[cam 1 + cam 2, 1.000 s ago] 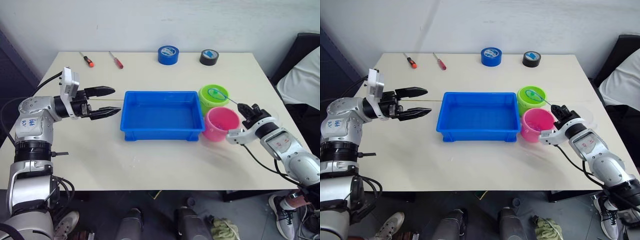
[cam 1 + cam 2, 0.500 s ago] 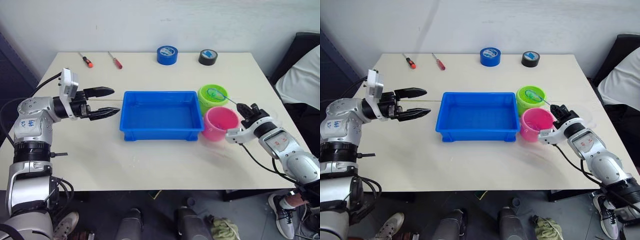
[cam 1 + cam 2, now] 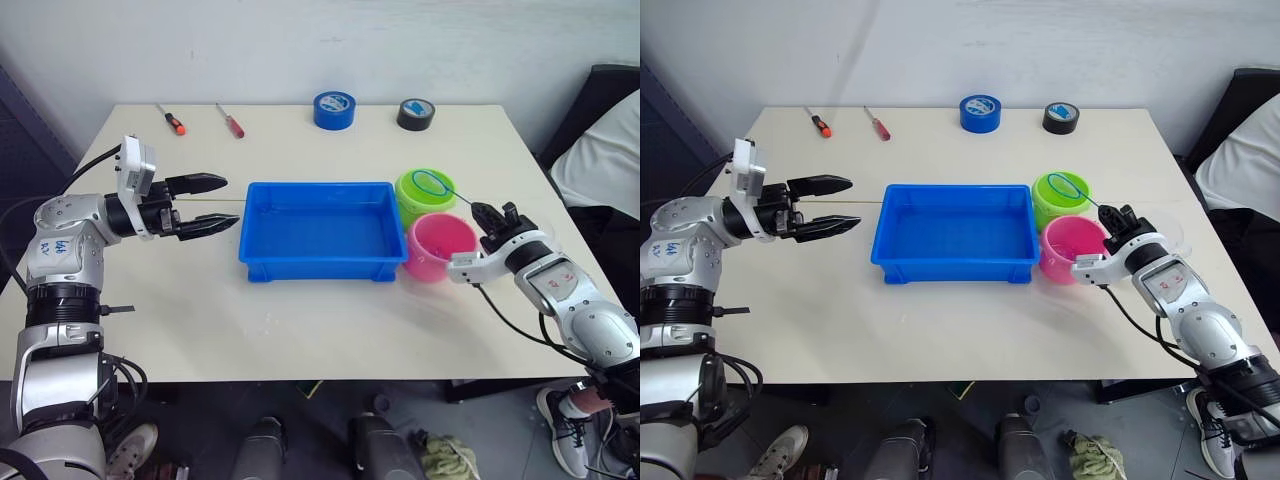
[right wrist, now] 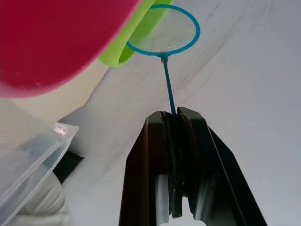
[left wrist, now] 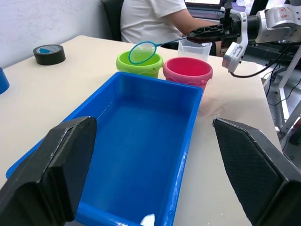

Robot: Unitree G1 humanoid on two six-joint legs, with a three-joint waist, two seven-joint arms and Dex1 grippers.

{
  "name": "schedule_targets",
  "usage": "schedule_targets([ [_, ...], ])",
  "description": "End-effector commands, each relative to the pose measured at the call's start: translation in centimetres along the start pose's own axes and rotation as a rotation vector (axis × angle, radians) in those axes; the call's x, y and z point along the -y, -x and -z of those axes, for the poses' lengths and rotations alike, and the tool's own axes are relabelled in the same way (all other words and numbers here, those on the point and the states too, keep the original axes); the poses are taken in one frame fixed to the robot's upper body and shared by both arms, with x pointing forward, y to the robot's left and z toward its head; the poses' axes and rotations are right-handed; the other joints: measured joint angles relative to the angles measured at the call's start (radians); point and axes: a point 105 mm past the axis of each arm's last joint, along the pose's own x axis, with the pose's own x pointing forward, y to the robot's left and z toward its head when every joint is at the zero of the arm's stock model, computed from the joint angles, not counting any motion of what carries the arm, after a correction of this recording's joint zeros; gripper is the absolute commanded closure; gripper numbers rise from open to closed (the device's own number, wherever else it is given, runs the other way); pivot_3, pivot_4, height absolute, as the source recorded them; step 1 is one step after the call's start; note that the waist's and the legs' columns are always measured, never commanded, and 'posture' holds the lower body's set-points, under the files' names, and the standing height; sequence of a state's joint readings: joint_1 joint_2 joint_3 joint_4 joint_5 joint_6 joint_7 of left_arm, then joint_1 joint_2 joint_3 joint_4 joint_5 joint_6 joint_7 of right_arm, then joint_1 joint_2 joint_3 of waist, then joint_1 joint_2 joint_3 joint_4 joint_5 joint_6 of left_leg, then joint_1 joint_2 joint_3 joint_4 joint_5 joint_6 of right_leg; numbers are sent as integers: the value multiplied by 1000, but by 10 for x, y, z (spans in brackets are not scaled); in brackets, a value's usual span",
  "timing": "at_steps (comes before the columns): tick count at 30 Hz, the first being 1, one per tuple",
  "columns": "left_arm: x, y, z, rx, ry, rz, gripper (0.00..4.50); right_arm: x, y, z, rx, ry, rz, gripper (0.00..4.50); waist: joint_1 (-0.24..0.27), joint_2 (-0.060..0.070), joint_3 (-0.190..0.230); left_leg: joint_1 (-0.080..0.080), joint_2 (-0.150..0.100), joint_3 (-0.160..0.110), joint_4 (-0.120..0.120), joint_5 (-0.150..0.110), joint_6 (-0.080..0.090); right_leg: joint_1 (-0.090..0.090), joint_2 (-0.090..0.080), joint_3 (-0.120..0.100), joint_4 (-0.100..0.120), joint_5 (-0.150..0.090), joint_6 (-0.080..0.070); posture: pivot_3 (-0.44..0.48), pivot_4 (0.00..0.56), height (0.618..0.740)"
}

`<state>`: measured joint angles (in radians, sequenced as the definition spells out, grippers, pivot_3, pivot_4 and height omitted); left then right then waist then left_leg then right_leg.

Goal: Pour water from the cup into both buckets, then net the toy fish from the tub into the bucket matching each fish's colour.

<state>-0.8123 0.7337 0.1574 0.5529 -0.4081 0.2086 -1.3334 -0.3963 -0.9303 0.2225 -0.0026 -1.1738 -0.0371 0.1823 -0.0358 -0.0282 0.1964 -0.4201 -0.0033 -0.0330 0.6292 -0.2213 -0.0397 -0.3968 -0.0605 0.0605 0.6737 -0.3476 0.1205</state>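
Netting is the step: the right hand (image 3: 1116, 218) grips the net (image 3: 1067, 186) over the green bucket (image 3: 1052, 205). Left hand (image 3: 215, 203) waits wide apart beside the tub (image 3: 322, 232). Next I judge the net must tip, if a fish is inside, which I cannot tell.

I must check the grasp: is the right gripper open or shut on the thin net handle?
Shut. The right gripper presses both black fingers together on the thin handle of the blue-rimmed round net.

The setting is a lab or workshop test area. A plain cream surface (image 3: 320, 310) stands against a bare white wall and carries two screwdrivers (image 3: 173, 120), a blue tape roll (image 3: 334, 109) and a black tape roll (image 3: 416, 113) along its far edge. In the left wrist view, a seated person in a white shirt (image 5: 155, 19) works at a screen (image 5: 202, 4) behind the surface, with cables and equipment stands nearby.
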Motion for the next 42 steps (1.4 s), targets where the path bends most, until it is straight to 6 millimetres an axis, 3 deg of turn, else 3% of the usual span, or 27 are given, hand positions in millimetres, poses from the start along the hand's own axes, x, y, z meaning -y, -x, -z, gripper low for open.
schedule_targets([
  [1, -2, 10, -14, 9, -54, -15, 187, 31, 4, 14, -23, -122, 61, 4500, 0, 0, 0, 0, 0, 0, 0, 0, 0, 0, 0, 0, 0, 0, 0, 0, 150, 734],
  [4, 1, 13, -19, 4, -50, 9, 187, 76, 9, 21, 51, -485, 121, 4500, -5, 0, 0, 0, 0, 0, 0, 0, 0, 0, 0, 0, 0, 0, 0, 0, 150, 734],
  [8, 10, 19, -24, -19, -22, 76, 187, 88, 14, 15, 219, -854, -5, 4500, -9, 0, 0, 0, 3, -3, 0, 0, 0, 2, 1, -3, -1, 0, 0, 0, 150, 734],
  [11, 19, 23, -31, -42, -19, 117, 187, 93, 24, -9, 466, -1160, -152, 4500, -10, -2, -1, 1, 5, -6, 0, 0, 0, 5, 0, -4, -3, 0, 0, 0, 150, 734],
  [17, 48, 37, -34, -130, -1, 189, 187, 104, 54, -63, 923, -1389, -566, 4500, -16, 0, 0, 1, 5, -13, 0, 0, 0, 4, -1, -3, -3, 0, 0, 0, 150, 734],
  [21, 61, 38, -29, -178, -18, 205, 187, 98, 57, -81, 1006, -1406, -712, 4500, -17, 0, 0, 2, 7, -14, -1, 0, 1, 4, -2, -3, -4, 0, 0, 0, 150, 734],
  [25, 79, 37, -11, -220, -13, 206, 187, 80, 60, -119, 1118, -1375, -840, 4500, -17, 0, 0, 3, 7, -12, -3, -1, 1, 6, -3, -2, -6, 0, -1, 0, 150, 734],
  [30, 84, 31, 8, -266, -28, 142, 187, 61, 59, -153, 1144, -1305, -880, 4500, -13, 0, 0, 1, 7, -13, -2, -1, 1, 3, -3, -2, -7, 0, -1, 0, 150, 734],
  [36, 89, 27, 20, -265, 5, 132, 187, 43, 34, -185, 1109, -1294, -829, 4500, -15, 0, 0, 1, 6, -12, -2, -1, 1, 4, -2, -2, -6, 0, 0, 0, 150, 734],
  [42, 90, 21, 32, -280, -1, 156, 187, 32, 20, -196, 1101, -1298, -825, 4500, -16, 0, 0, 1, 6, -12, -2, -1, 1, 4, -1, -2, -7, 0, 0, 0, 150, 734],
])
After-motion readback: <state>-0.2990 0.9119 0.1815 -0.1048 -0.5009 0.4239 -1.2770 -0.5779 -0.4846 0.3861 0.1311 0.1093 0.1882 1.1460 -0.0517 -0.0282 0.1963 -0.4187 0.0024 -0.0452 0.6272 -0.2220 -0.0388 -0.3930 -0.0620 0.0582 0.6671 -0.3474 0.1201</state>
